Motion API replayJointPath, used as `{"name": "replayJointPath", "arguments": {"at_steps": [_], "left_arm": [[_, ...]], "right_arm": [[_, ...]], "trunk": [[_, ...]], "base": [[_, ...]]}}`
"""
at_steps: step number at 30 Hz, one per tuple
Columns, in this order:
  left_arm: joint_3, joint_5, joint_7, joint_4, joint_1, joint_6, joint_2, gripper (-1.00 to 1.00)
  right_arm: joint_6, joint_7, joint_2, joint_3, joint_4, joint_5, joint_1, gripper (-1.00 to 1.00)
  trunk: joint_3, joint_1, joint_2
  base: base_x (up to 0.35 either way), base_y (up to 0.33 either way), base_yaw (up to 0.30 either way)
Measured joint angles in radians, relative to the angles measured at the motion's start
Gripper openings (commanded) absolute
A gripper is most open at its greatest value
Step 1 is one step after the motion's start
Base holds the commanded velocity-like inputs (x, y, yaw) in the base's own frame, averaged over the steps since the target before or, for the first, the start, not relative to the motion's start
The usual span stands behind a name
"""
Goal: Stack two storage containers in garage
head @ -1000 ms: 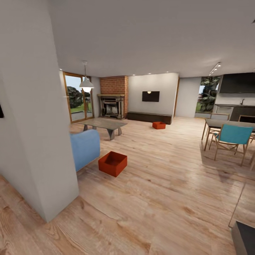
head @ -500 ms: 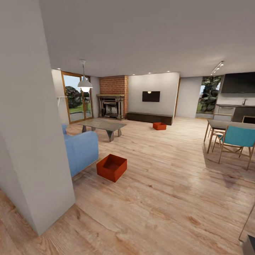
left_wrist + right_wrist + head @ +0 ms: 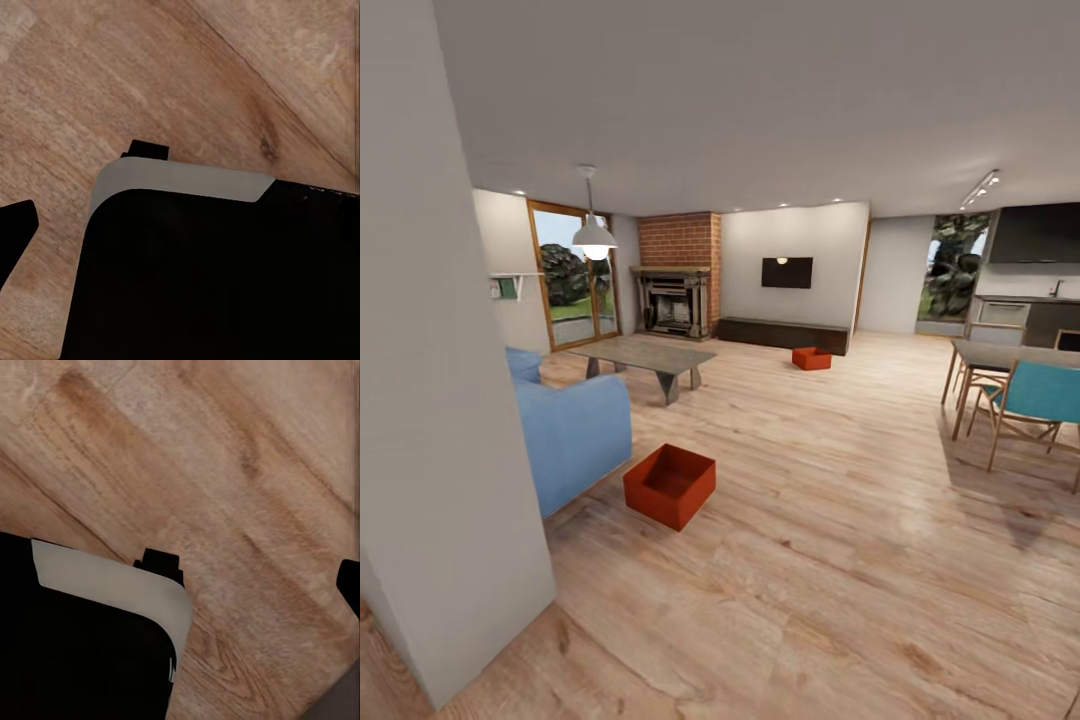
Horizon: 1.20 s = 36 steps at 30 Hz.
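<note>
Closer now sit two boxy orange-red containers (image 3: 669,485) (image 3: 811,357) on wood planks; jaws' state unclear.

A wall (image 3: 430,400) fills the left side. A brick fireplace (image 3: 678,285) and a TV (image 3: 786,272) stand at the far end. A blue chair (image 3: 1040,400) sits by the dining table (image 3: 1000,355) at right.

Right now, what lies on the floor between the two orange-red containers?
In the head view, bare wood-plank floor separates the near container from the far container; the grey table stands off to the side.
</note>
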Motion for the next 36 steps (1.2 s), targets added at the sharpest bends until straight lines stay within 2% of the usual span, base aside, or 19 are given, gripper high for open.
{"name": "replayJointPath", "arguments": {"at_steps": [24,36], "left_arm": [[0.000,0.001,0.000,0.000,0.000,0.001,0.000,1.00],[0.000,0.000,0.000,0.000,0.000,0.000,0.000,1.00]], "right_arm": [[-0.002,0.000,0.000,-0.004,0.000,-0.001,0.000,1.00],[0.000,0.000,0.000,-0.004,0.000,-0.004,0.000,1.00]], "trunk": [[0.000,0.000,0.000],[0.000,0.000,0.000]], "base": [[0.321,-0.092,-0.001],[0.321,-0.087,-0.220]]}}
